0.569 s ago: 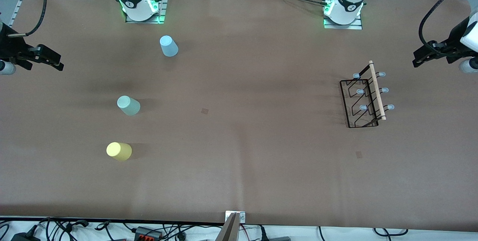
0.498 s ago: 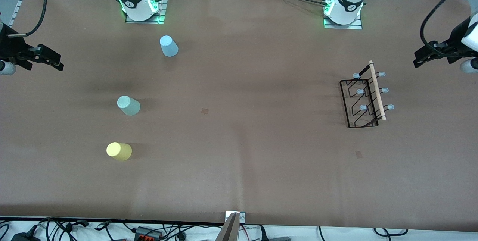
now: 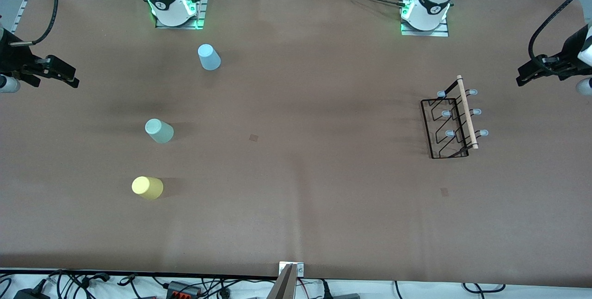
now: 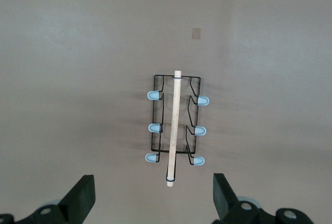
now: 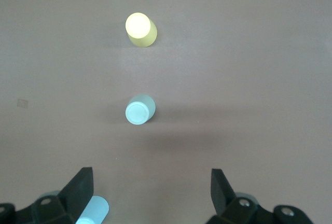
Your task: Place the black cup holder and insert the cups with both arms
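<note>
The black cup holder point(image 3: 451, 123) stands on the brown table toward the left arm's end, its wooden rod handle on top; it also shows in the left wrist view point(image 4: 175, 125). The light blue cup point(image 3: 209, 57), pale green cup point(image 3: 159, 131) and yellow cup point(image 3: 147, 187) stand upside down toward the right arm's end. They also show in the right wrist view: the yellow cup point(image 5: 140, 28), the green cup point(image 5: 140, 110) and the blue cup point(image 5: 93, 211). My left gripper point(image 3: 522, 76) point(image 4: 153, 200) hangs open and empty, high beside the holder. My right gripper point(image 3: 69, 77) point(image 5: 151, 190) hangs open and empty, high beside the cups.
The two arm bases point(image 3: 173, 3) point(image 3: 425, 9) stand along the table edge farthest from the front camera. Small square marks point(image 3: 253, 137) point(image 3: 444, 191) lie on the mat. A metal bracket point(image 3: 290, 271) and cables line the nearest edge.
My left gripper has drifted slightly outward toward the left arm's end of the table. The right gripper, cups and holder have not moved.
</note>
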{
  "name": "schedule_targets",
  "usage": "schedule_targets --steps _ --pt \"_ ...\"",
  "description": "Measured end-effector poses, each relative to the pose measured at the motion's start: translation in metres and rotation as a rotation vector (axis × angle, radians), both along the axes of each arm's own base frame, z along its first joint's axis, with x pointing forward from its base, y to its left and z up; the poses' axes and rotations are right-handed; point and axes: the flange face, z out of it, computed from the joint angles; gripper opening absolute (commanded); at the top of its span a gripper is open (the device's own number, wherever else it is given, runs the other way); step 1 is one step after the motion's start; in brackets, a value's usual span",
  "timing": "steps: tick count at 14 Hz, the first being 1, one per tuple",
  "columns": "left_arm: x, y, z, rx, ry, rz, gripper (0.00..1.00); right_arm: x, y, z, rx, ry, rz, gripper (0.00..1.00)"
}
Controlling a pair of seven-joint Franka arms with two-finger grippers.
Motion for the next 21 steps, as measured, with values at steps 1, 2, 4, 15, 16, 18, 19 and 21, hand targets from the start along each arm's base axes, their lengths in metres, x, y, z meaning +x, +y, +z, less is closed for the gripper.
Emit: schedule_targets --steps 1,2,4,15,16,18,19,21 --pt "0.001 -0.004 -0.002 -0.001 0.004 -0.007 1.0 0.0 0.0 0.0 0.0 0.0 0.0 1.0" --pt "0.003 -0.008 -0.006 -0.002 0.011 -0.014 1.0 0.0 0.0 0.0 0.0 0.0 0.0 1.0" --pt "0.009 -0.017 -0.019 -0.004 0.035 -0.031 1.0 0.0 0.0 0.0 0.0 0.0 0.0 1.0" --pt "0.032 -0.041 -0.189 -0.019 0.088 -0.086 1.0 0.002 0.001 -0.006 0.0 0.012 0.002 1.0" --pt "0.019 -0.042 -0.2 -0.017 0.074 -0.088 1.0 0.003 0.001 -0.011 0.001 0.021 0.002 1.0" --pt "-0.009 -0.041 -0.221 -0.013 0.055 -0.091 1.0 0.01 0.001 -0.03 0.003 0.056 0.002 1.0" --pt "-0.021 -0.04 -0.23 -0.011 0.058 -0.091 1.0 0.015 0.001 -0.044 0.004 0.077 0.002 1.0" --pt "-0.04 -0.039 -0.245 -0.01 0.078 -0.09 1.0 0.026 0.0 -0.071 0.006 0.115 0.002 1.0"
